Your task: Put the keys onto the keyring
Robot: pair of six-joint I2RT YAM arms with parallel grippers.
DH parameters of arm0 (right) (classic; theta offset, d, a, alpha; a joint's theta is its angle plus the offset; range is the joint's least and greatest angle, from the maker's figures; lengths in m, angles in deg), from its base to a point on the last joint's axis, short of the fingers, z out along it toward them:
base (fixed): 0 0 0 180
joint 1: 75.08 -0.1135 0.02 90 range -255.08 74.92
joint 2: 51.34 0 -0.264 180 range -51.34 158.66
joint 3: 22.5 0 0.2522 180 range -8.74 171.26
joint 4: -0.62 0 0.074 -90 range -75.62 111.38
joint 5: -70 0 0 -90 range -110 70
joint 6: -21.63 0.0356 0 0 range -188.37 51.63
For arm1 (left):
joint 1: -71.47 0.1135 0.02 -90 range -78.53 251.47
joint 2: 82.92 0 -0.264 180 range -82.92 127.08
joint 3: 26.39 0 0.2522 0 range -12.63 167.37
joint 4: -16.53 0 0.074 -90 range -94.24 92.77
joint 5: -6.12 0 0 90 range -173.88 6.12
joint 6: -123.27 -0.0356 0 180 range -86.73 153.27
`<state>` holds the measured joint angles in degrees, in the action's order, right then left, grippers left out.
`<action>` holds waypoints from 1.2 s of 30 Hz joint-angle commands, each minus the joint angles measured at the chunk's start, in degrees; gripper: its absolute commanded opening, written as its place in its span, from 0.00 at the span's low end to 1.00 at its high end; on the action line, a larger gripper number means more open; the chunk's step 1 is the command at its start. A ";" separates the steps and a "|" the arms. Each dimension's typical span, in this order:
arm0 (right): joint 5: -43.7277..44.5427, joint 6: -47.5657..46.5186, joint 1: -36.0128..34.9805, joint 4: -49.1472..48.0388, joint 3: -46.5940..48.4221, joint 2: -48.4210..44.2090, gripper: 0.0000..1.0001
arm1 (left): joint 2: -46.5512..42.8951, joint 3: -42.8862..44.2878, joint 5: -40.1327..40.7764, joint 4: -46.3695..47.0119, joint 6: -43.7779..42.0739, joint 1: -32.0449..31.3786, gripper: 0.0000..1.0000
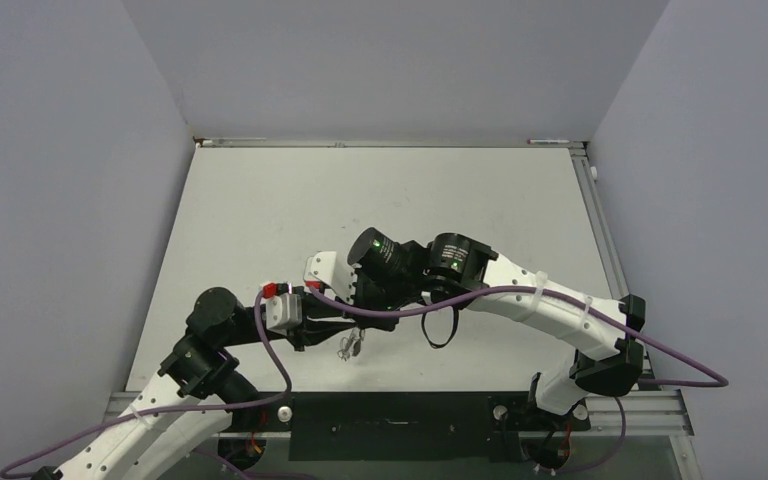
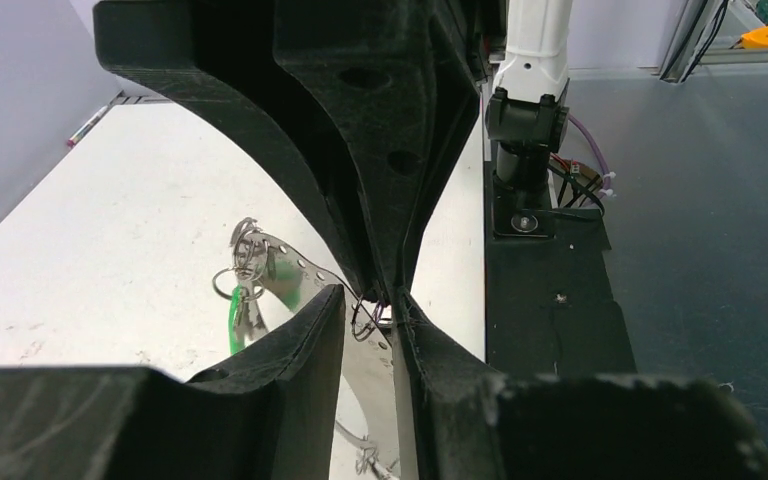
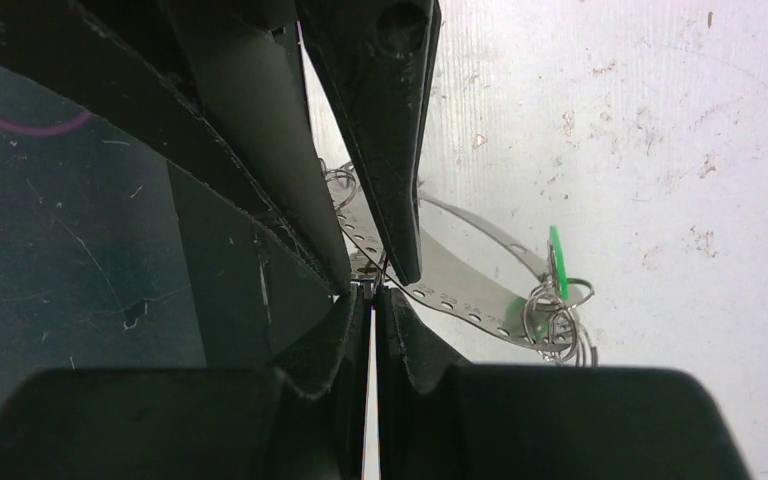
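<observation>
Near the table's front edge my two grippers meet tip to tip. My right gripper [image 3: 372, 290] is shut, and a small wire keyring [image 2: 368, 318] hangs pinched at its tips. My left gripper [image 2: 370, 297] stands open by a narrow gap around that ring, its fingers [image 3: 385, 150] coming in from above in the right wrist view. A perforated silvery metal strip [image 3: 460, 290] runs under both tips to a bunch of wire rings [image 3: 557, 318] with a green tag [image 3: 555, 258]. The keys [image 1: 350, 346] show only as a small silvery cluster below the grippers, too small to tell apart.
The black base plate [image 2: 550, 310] of the arms lies just beside the grippers at the table's near edge. A black strap loop [image 1: 440, 330] hangs from the right arm. Grey walls close in the white table [image 1: 290, 200] on three sides.
</observation>
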<state>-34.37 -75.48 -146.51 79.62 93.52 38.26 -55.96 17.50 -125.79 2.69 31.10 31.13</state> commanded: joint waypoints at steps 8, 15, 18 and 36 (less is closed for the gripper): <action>0.04 -1.14 -1.15 -1.87 3.28 -3.45 0.05 | 0.99 -0.16 -2.18 2.57 1.00 0.07 0.15; -0.29 -1.19 -1.16 -2.26 3.39 -4.16 0.05 | 0.91 -0.42 -1.81 2.54 1.03 -0.09 0.13; -0.56 -1.25 -1.24 -2.35 3.07 -4.06 0.05 | 1.09 -0.42 -1.94 2.70 1.12 -0.16 0.07; 4.00 1.24 -1.26 -13.52 0.93 -9.78 0.42 | -5.59 -2.96 0.40 16.05 16.43 3.23 0.00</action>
<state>-33.19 -75.61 -147.30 74.79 94.05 35.14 -59.08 15.64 -125.94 7.52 39.60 33.23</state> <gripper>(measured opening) 0.392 0.004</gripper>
